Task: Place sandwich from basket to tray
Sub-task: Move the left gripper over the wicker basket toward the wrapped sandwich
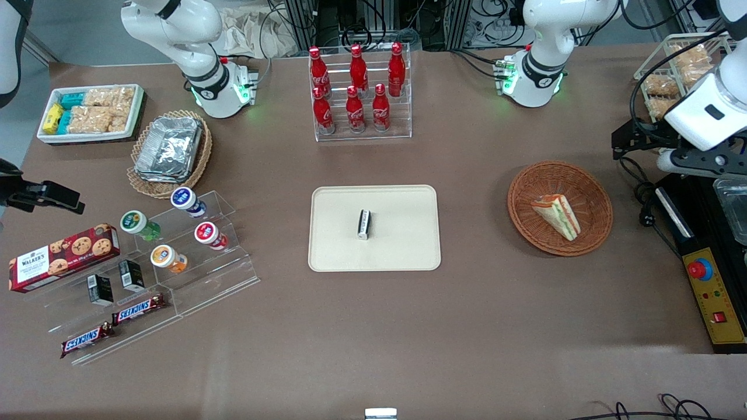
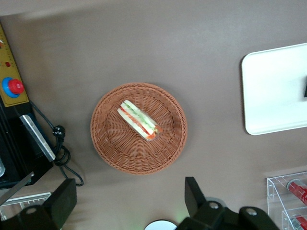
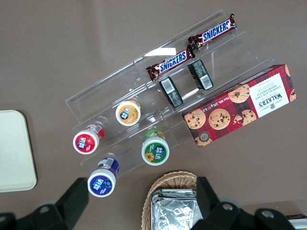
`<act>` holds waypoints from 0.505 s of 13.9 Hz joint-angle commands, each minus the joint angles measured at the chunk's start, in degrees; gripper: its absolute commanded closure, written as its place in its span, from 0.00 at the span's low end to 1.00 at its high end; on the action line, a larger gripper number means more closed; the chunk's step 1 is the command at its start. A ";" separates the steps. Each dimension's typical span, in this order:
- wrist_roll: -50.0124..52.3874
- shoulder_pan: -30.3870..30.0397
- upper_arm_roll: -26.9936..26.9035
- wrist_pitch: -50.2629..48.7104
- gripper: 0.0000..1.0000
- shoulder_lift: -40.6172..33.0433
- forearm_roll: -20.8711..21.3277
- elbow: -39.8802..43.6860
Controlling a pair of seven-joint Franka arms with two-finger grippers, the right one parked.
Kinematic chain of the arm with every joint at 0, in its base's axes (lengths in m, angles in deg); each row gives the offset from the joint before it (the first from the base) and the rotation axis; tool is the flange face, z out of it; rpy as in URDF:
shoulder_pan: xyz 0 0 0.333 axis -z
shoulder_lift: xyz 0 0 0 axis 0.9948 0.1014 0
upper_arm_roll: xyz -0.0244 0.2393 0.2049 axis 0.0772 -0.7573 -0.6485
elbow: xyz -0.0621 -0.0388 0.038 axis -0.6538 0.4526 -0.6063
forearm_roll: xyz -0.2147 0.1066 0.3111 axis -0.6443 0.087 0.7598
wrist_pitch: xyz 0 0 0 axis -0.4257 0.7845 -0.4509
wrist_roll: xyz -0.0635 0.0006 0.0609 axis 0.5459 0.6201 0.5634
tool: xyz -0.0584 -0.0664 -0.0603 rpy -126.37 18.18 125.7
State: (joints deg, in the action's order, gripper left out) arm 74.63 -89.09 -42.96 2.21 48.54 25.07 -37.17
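Tool (image 2: pixel 129 201) spread wide, empty, high above sandwich (image 2: pixel 139 120) in basket (image 2: pixel 115 153), tray (image 2: pixel 273 96) partly cropped.

6 cola bottles (image 1: pixel 357 90), 2 Snickers (image 1: pixel 114 325), 4 cups (image 1: pixel 169 230).

Glossy white arm (image 1: pixel 709 99), black hand (image 2: pixel 127 203), green-lit base ring, black cabling.

Sandwich (image 1: pixel 558 216): we see a pale triangular wedge, orange and green layers, lying in the basket.
Basket (image 1: pixel 528 185): round reddish-brown wicker, near the tray.
Tray (image 1: pixel 402 233): flat cream rectangle, mid-table.
Claw (image 2: pixel 127 199): we find it high above the basket, fingers spread.
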 commanded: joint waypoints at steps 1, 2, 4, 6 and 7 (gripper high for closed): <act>0.44 0.34 -0.35 -0.53 0.00 0.94 1.17 1.89; 0.53 0.16 -0.44 -0.62 0.00 1.20 1.09 1.98; 4.19 0.25 -0.35 -0.44 0.00 2.87 2.13 2.24; 15.85 0.77 0.00 0.96 0.00 2.09 2.75 -0.98; 21.74 0.95 0.26 3.23 0.00 1.47 2.84 -3.53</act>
State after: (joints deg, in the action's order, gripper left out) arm 86.71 -88.97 -43.14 2.75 50.50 26.55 -37.64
